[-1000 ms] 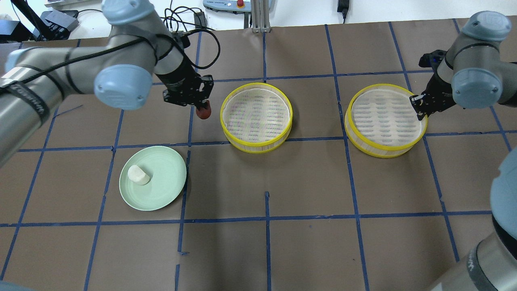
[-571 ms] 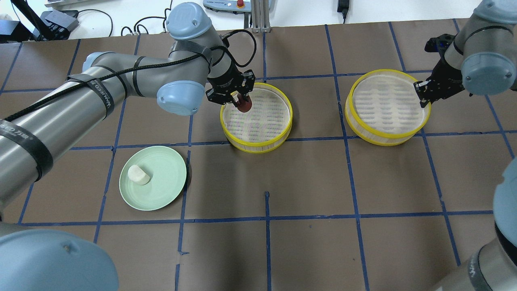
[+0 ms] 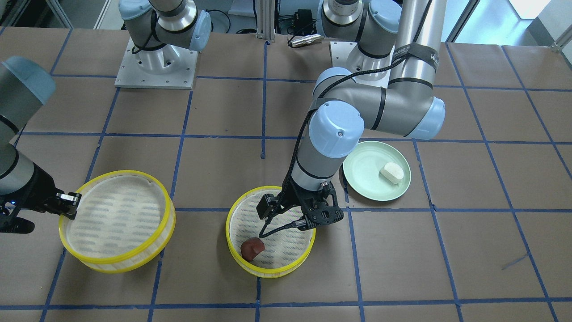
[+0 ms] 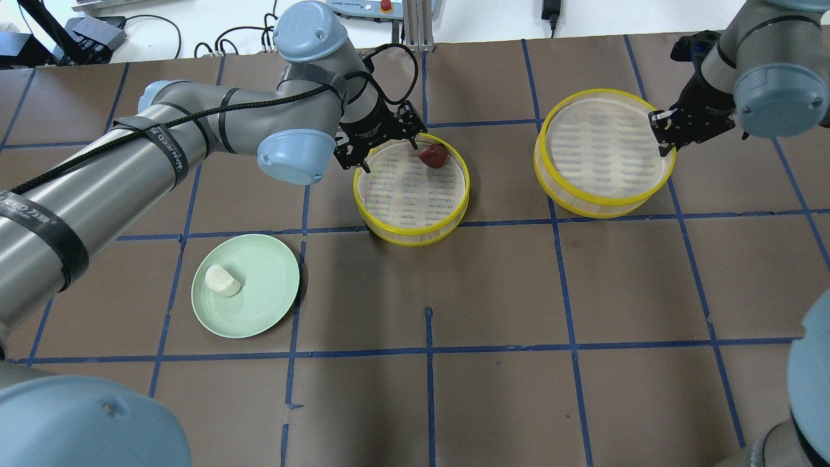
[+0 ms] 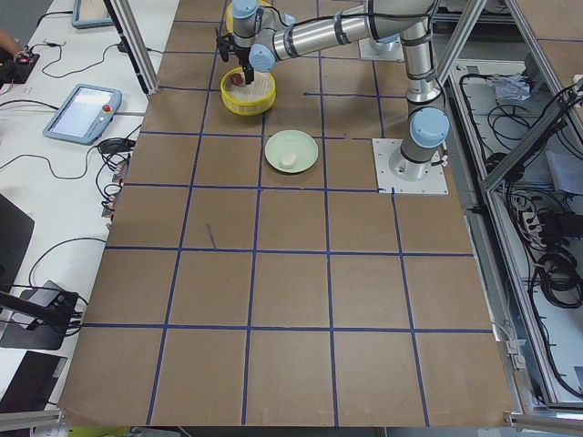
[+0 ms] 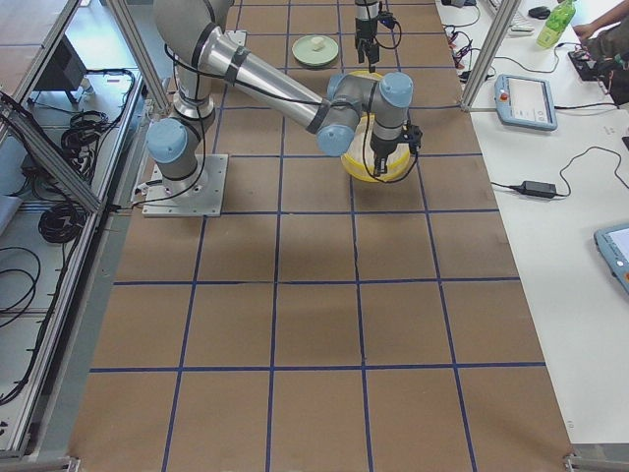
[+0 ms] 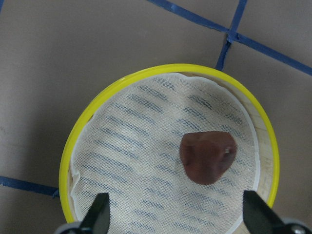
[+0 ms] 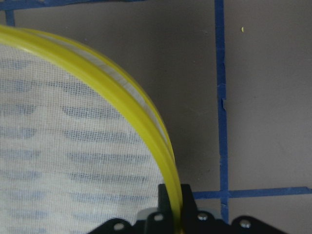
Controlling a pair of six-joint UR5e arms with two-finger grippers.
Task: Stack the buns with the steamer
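Buns lie well apart. The dark reddish-brown bun [image 4: 433,155], a smooth rounded lump, rests free on the white mesh lining the middle steamer [image 4: 405,198]. That steamer is a round tray with a glossy yellow rim and a pale wall, and it sits about midway along the far edge of the surface [image 4: 493,292]. The bun lies close to the tray's far rim. The white bun [image 4: 222,281], a smooth oblong, sits on the pale green plate [image 4: 266,305] toward the left edge.

The left claw [image 4: 389,154] hangs over the middle steamer with its fingers spread wide, touching nothing. The right claw [image 4: 663,133] pinches the yellow rim of the right steamer [image 4: 600,152], one finger inside and one outside.

A moment earlier the left claw still gripped the brown bun above the tray; now it has let go. The right steamer has shifted toward the far edge and a little nearer the middle one. Brown paper and a grid of blue tape cover the surface.
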